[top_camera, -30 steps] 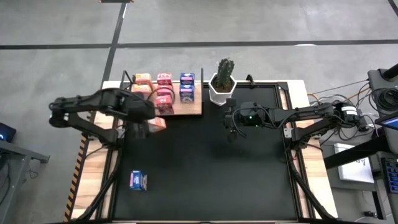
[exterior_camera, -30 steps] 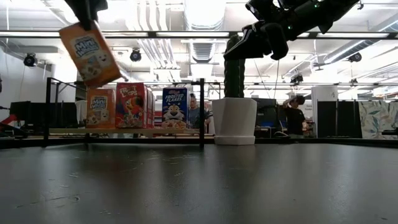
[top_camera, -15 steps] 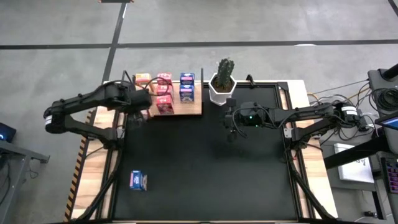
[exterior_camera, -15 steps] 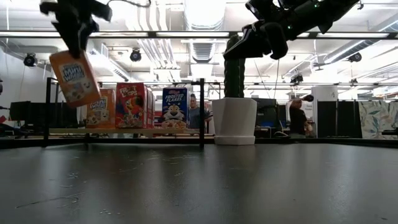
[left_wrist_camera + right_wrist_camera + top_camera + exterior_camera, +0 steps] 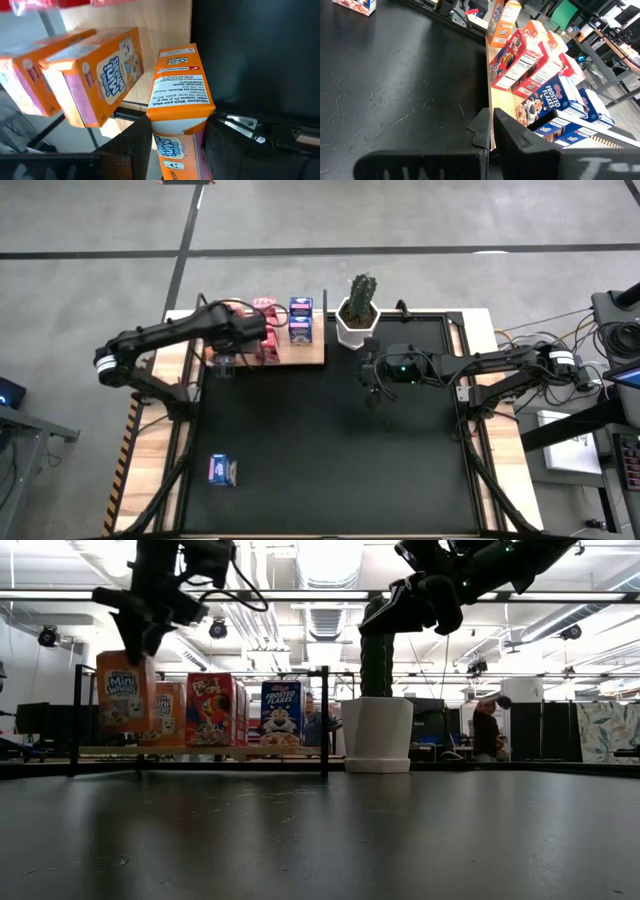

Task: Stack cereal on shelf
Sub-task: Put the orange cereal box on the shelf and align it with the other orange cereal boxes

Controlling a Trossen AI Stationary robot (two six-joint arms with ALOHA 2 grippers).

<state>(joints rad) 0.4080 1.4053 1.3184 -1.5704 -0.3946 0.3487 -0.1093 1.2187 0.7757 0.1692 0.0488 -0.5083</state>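
Note:
My left gripper (image 5: 140, 638) is shut on an orange cereal box (image 5: 125, 690) over the near left part of the light-wood shelf (image 5: 300, 358), next to the orange boxes (image 5: 95, 75) that stand there. It also shows in the high view (image 5: 222, 358). Pink-red boxes (image 5: 215, 708) and blue boxes (image 5: 282, 712) stand upright on the board. One blue box (image 5: 222, 470) lies on the black mat at the near left. My right gripper (image 5: 370, 380) is shut and empty, above the mat near the plant pot. My left gripper pinches the orange box's upper end (image 5: 172, 132) between its two fingers (image 5: 130, 150). The fingers come from above, pointing down. The box hangs upright below them, its bottom a little above the shelf board.
A white pot with a cactus (image 5: 357, 318) stands just right of the shelf. Thin black posts (image 5: 324, 720) rise at the shelf's edges. The black mat (image 5: 330, 460) covers the table. A person (image 5: 485, 730) shows in the room behind.
My left gripper has carried the orange box from above the mat toward the far edge and a little left, to the shelf's near left part, and has come down. The box, tilted before, now hangs upright beside the shelved orange boxes.

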